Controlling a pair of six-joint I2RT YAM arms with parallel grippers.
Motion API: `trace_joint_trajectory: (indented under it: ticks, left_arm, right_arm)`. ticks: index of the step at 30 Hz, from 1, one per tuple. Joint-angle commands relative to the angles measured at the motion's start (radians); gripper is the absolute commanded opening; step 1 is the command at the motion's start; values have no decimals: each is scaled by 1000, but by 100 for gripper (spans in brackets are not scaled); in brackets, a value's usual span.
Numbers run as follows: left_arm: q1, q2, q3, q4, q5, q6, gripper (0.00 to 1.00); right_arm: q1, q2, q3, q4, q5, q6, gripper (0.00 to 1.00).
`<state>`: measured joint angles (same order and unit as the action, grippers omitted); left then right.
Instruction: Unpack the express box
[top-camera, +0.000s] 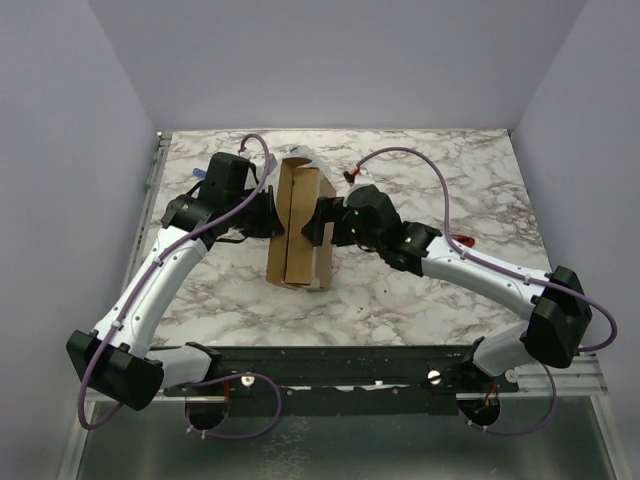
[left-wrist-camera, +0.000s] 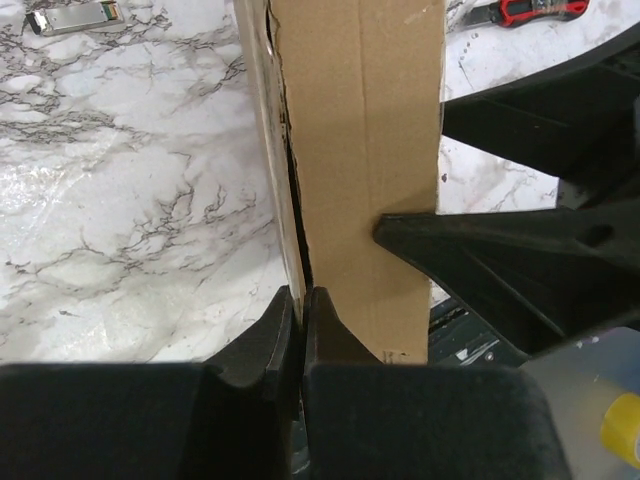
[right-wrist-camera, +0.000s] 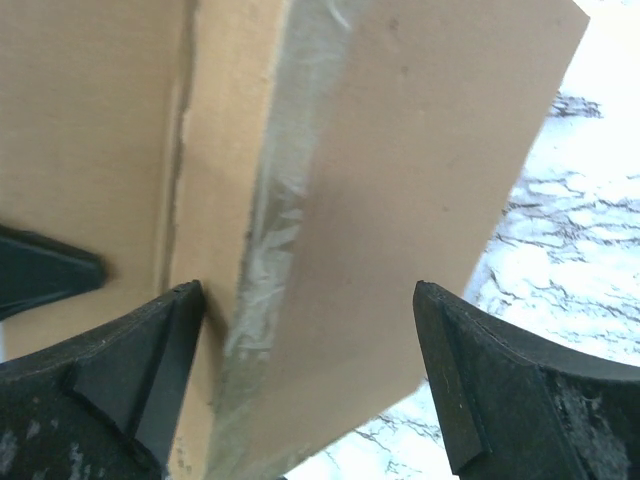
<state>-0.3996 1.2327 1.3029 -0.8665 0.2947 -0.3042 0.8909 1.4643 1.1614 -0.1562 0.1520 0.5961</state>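
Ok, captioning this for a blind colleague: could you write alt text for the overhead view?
A brown cardboard express box stands on edge, partly open, in the middle of a marble table. Reaching in from the near edge, the left gripper meets its left side and the right gripper its right.

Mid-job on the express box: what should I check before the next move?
1. Left gripper jaws shut on the express box edge: ok.
2. Right gripper jaws open astride the taped flap: ok.
3. Flap gripped by the right gripper: not ok, the jaws stand wide.
4. Box standing on its edge on the table: ok.
5. Contents visible inside the box: cannot tell.
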Motion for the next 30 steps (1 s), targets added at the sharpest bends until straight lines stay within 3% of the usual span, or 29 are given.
trace_joint_trajectory:
  ticks: [1,9,22,30]
  left_arm:
    - [2,-37,64,-30,-12,40,0]
    - [1,-38,103,-65,-62,70,0]
    - [2,15,212,-103,-56,102,0]
    - [2,50,214,-74,-16,105,0]
  right_arm:
    - [0,-6,-66,28,50,36,92]
    - [-38,-58,-238,83,16,98,84]
    - [-129,-151,-425,47,53,117,89]
    - [-132,-179,-441,-53,141,36,93]
